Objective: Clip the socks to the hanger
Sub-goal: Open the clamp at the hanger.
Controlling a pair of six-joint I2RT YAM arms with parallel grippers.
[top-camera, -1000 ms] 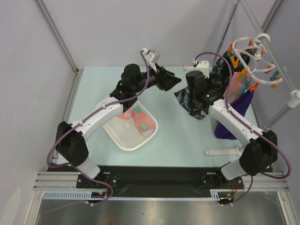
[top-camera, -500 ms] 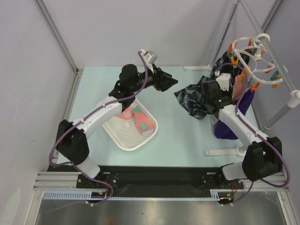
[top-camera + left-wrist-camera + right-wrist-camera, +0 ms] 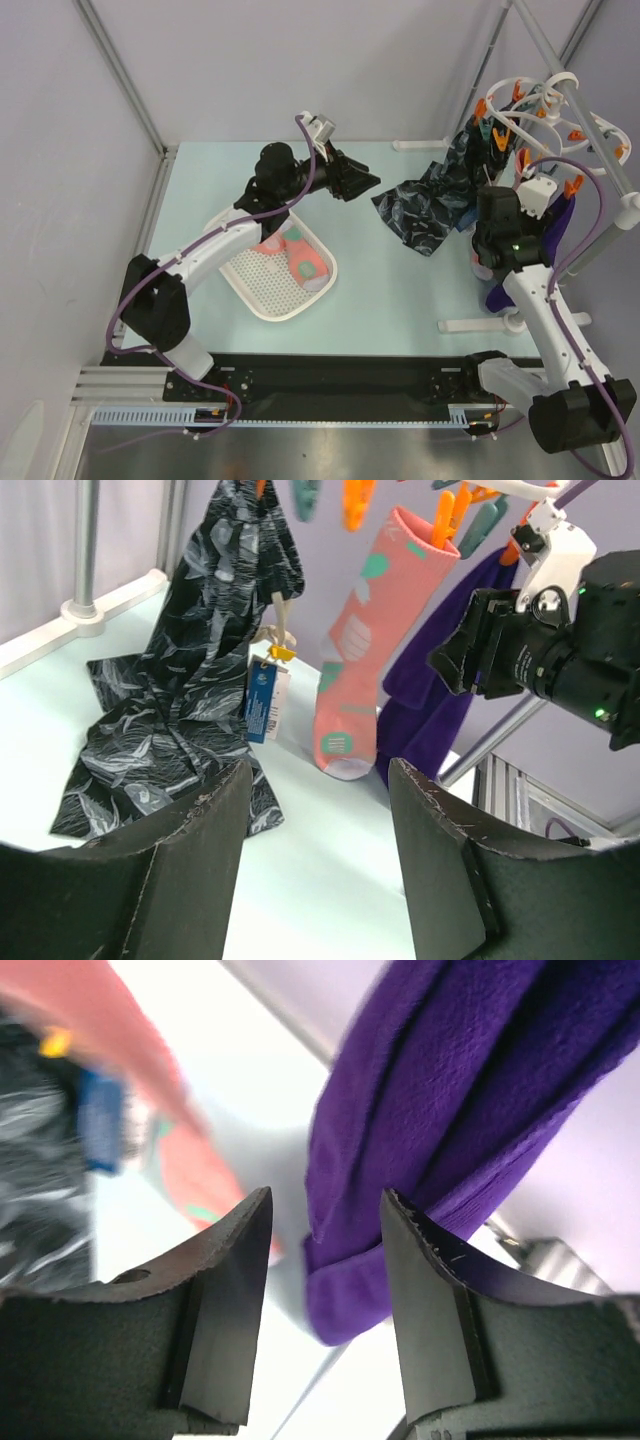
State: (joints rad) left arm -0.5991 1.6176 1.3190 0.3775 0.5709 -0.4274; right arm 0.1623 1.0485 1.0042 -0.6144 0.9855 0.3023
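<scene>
My left gripper (image 3: 320,820) and right gripper (image 3: 325,1290) gape empty; a salmon-pink patterned sock (image 3: 352,670) hangs pegged cuff-up on the white plastic ring hanger (image 3: 548,98).

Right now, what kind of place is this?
Likely a lab robot cell staged for laundry: bare panel walls on metal posts, and a white plastic ring hanger with orange and teal pegs.

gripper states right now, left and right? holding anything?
Left gripper: open, holding nothing.
Right gripper: open, holding nothing.
</scene>
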